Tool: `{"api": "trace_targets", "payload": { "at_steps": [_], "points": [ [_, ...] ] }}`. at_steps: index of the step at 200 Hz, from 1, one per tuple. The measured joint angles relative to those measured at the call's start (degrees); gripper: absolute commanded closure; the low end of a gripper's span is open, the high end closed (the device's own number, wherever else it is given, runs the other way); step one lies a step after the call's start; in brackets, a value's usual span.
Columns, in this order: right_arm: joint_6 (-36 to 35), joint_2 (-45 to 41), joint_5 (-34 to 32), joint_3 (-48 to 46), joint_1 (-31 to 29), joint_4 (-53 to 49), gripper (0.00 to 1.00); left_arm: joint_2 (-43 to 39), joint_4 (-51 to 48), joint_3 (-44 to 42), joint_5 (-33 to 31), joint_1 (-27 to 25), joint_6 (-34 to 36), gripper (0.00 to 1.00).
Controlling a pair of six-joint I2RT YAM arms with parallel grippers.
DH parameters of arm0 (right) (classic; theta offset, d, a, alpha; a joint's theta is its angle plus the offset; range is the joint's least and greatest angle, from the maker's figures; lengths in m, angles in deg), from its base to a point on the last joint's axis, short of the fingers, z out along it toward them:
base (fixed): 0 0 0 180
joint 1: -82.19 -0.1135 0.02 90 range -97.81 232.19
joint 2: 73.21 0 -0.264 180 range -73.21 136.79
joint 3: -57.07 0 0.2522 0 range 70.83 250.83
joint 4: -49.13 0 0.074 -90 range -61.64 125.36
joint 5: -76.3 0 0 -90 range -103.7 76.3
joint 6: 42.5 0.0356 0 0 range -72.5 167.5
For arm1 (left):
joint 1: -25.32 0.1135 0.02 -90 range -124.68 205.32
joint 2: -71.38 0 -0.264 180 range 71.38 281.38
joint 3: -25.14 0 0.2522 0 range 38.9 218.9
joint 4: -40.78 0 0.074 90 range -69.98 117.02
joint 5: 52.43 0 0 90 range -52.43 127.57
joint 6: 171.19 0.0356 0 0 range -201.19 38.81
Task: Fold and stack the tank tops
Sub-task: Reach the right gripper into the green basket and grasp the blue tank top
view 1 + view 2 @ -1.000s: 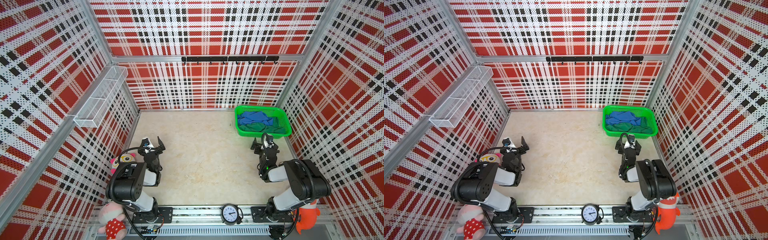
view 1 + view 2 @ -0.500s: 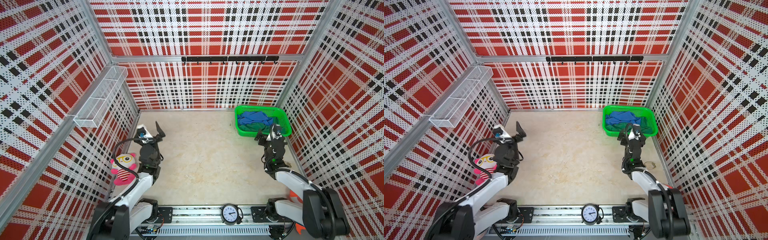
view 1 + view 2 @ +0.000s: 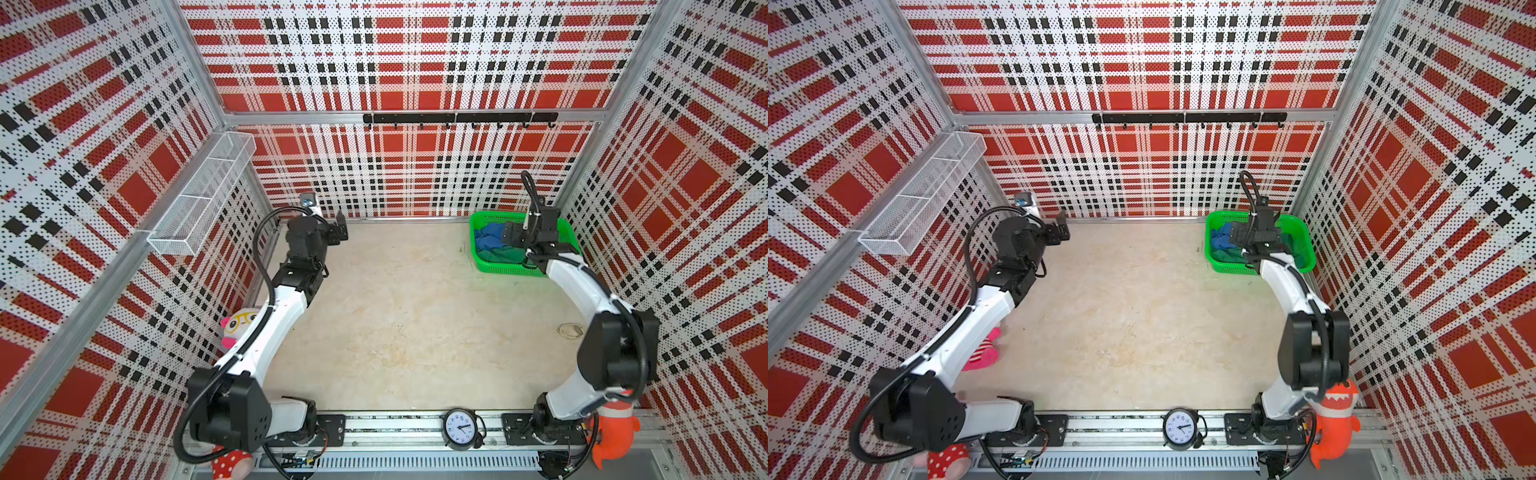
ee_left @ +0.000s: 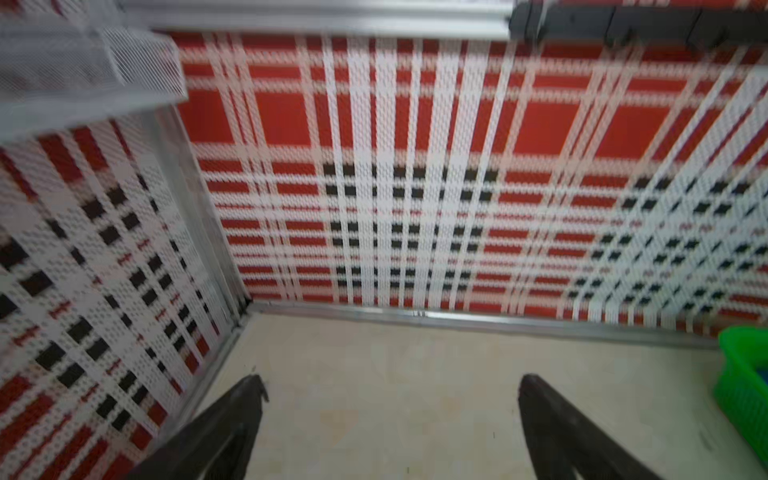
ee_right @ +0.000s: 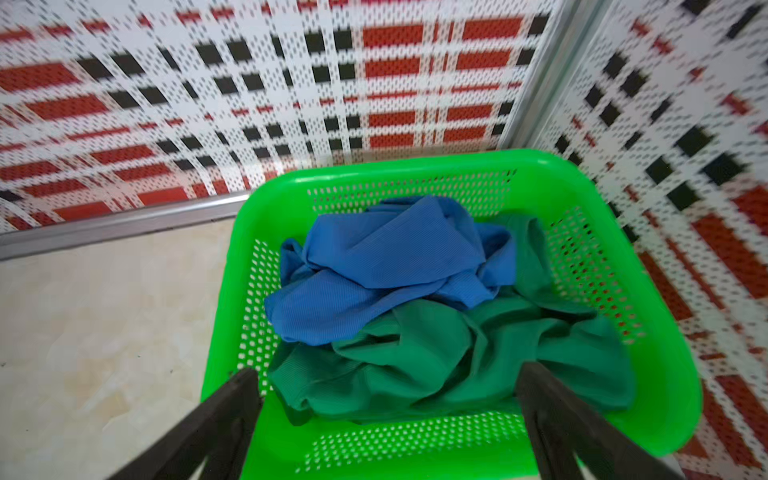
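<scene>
The two tank tops lie crumpled in a bright green mesh basket (image 5: 415, 449) at the table's back right. The royal blue one (image 5: 386, 266) (image 3: 489, 237) (image 3: 1220, 239) rests partly on the dark green one (image 5: 457, 357) (image 3: 500, 254) (image 3: 1227, 255). My right gripper (image 5: 386, 374) (image 3: 528, 243) (image 3: 1256, 240) hangs open over the basket's near edge, its fingers either side of the green cloth and apart from it. My left gripper (image 4: 392, 380) (image 3: 337, 232) (image 3: 1059, 232) is open and empty near the back left corner, above bare table.
A white wire shelf (image 3: 199, 199) juts from the left wall beside my left arm. A black hook rail (image 3: 457, 118) runs along the back wall. A clock (image 3: 459, 428) and plush toys (image 3: 237, 328) (image 3: 615, 432) sit at the front. The basket's corner (image 4: 744, 395) shows in the left wrist view.
Both arms have unfolded from the front and reached toward the back. The right gripper has come over the basket; the left has moved to the back left corner. Both stayed open.
</scene>
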Motion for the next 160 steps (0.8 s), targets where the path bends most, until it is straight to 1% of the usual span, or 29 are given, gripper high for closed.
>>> {"api": "trace_targets", "payload": {
  "at_steps": [32,79,93,97,100,111,115,120,123,136,152,157,160],
  "points": [
    [1.6,9.9,1.8,6.8,0.5,-3.7,0.00,3.0,-3.5,-2.2,2.8,-0.7,-1.0,0.02],
    [3.3,22.0,1.7,15.8,0.6,-4.0,0.02,3.3,-4.4,-2.3,0.6,-3.7,-1.0,0.02],
    [3.8,24.9,1.7,17.9,0.6,-4.0,0.04,3.7,-4.6,-2.3,0.6,-5.4,-0.9,0.02],
    [3.9,25.6,1.7,18.5,0.6,-4.0,0.06,3.8,-4.7,-2.3,0.6,-5.9,-0.9,0.02],
    [3.9,26.1,1.6,18.8,0.6,-4.0,0.08,3.9,-4.8,-2.3,0.6,-6.1,-0.9,0.02],
    [4.1,27.6,1.5,20.0,0.6,-4.0,0.22,4.2,-5.5,-2.3,0.2,-7.1,-0.7,0.02],
    [4.0,28.1,1.5,20.5,0.6,-4.0,0.30,4.3,-5.7,-2.3,0.1,-7.5,-0.7,0.02],
    [4.5,28.6,1.5,21.0,0.6,-4.0,0.45,4.4,-5.9,-2.3,-0.1,-7.9,-0.6,0.02],
    [3.8,28.9,1.6,21.4,0.6,-4.0,0.52,4.4,-6.0,-2.3,-0.2,-8.0,-0.5,0.02],
    [4.3,29.4,1.4,22.3,0.6,-3.9,0.75,4.5,-6.3,-2.3,-0.3,-8.5,-0.3,0.02],
    [4.0,29.4,1.0,22.5,0.6,-3.5,0.96,4.5,-6.4,-2.3,-0.8,-8.7,0.0,0.02],
    [3.5,29.2,0.8,22.5,0.6,-3.2,1.00,4.5,-6.5,-2.3,-1.0,-8.7,0.1,0.02],
    [3.8,29.2,0.7,22.4,0.6,-3.1,1.00,4.5,-6.6,-2.3,-1.2,-8.7,0.2,0.02]
  ]
}}
